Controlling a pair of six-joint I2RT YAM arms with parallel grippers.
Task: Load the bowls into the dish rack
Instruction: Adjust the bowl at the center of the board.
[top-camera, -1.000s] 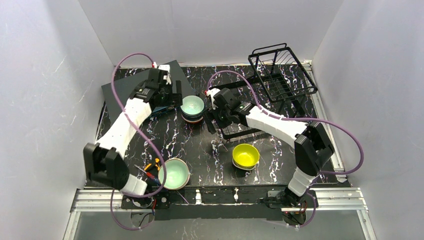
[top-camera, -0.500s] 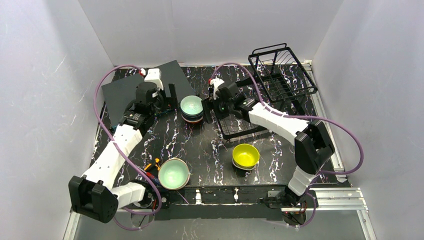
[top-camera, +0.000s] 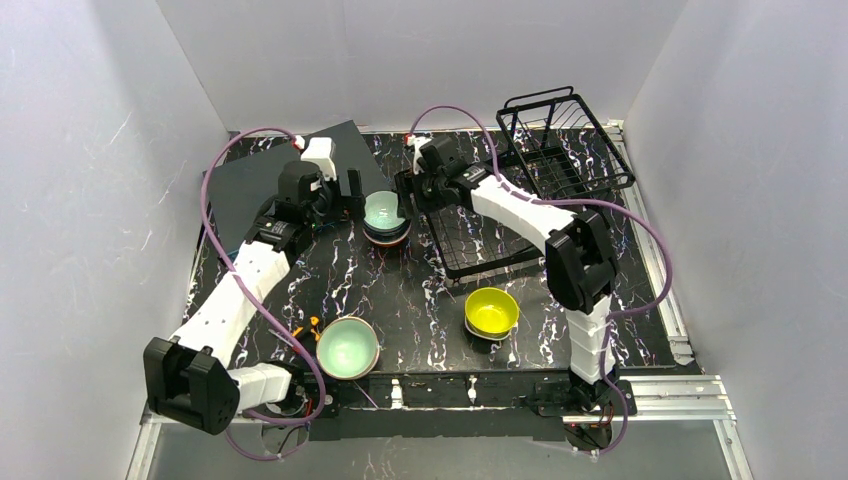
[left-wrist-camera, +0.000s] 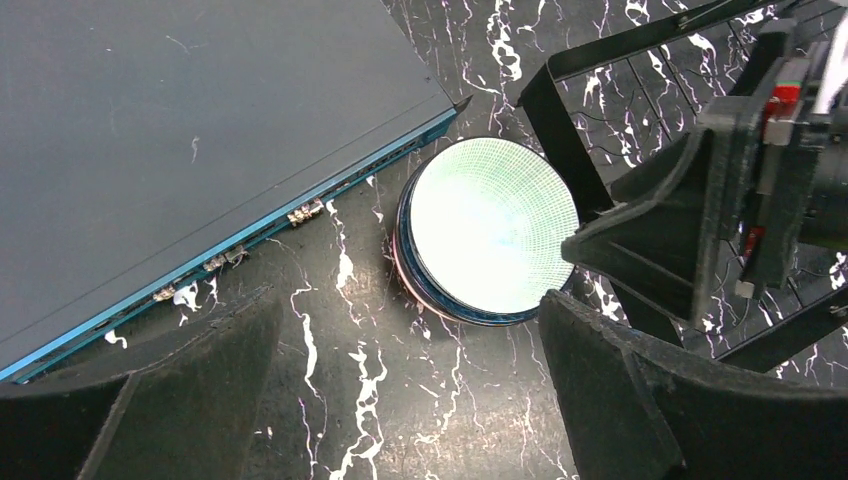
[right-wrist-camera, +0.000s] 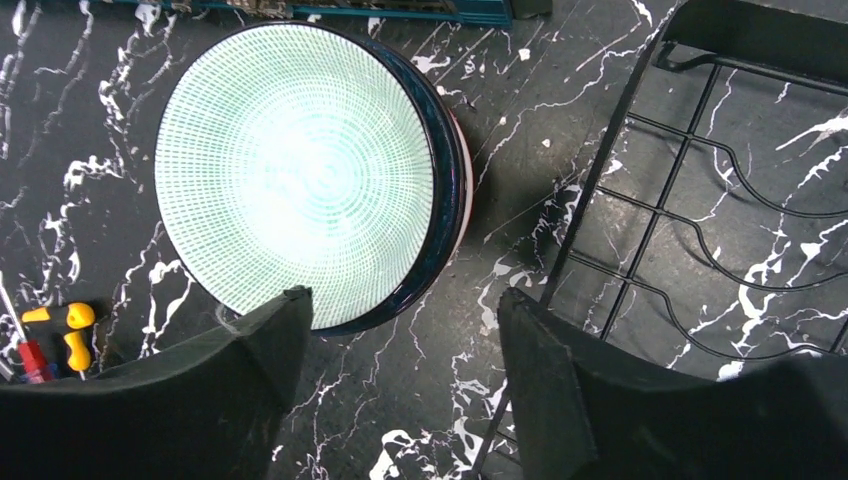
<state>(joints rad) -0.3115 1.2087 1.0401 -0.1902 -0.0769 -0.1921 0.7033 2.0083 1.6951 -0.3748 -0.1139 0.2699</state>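
A stack of bowls (top-camera: 386, 216) with a mint-green patterned bowl (left-wrist-camera: 490, 228) on top stands mid-table, a dark blue one and a pinkish one under it. My left gripper (top-camera: 354, 193) hovers open just left of the stack; its wrist view shows the stack just ahead of its fingertips (left-wrist-camera: 410, 330), near the right one. On the stack's right side my right gripper (top-camera: 407, 190) is open, one finger (right-wrist-camera: 250, 350) over the top bowl's rim (right-wrist-camera: 300, 170). The black wire dish rack (top-camera: 565, 150) stands at the back right, its flat frame (right-wrist-camera: 640, 250) beside the right gripper. A yellow bowl (top-camera: 491, 309) and another mint-green bowl (top-camera: 347, 347) sit near the front.
A dark grey flat box (top-camera: 260, 175) lies at the back left, its blue edge (left-wrist-camera: 330, 200) close to the stack. Small red and yellow tools (top-camera: 306, 334) lie by the front mint-green bowl. White walls enclose the table on three sides.
My right gripper has swung back and left, from the rack frame to the stack's right side, and its jaws have narrowed a little. My left arm shifted slightly toward the stack.
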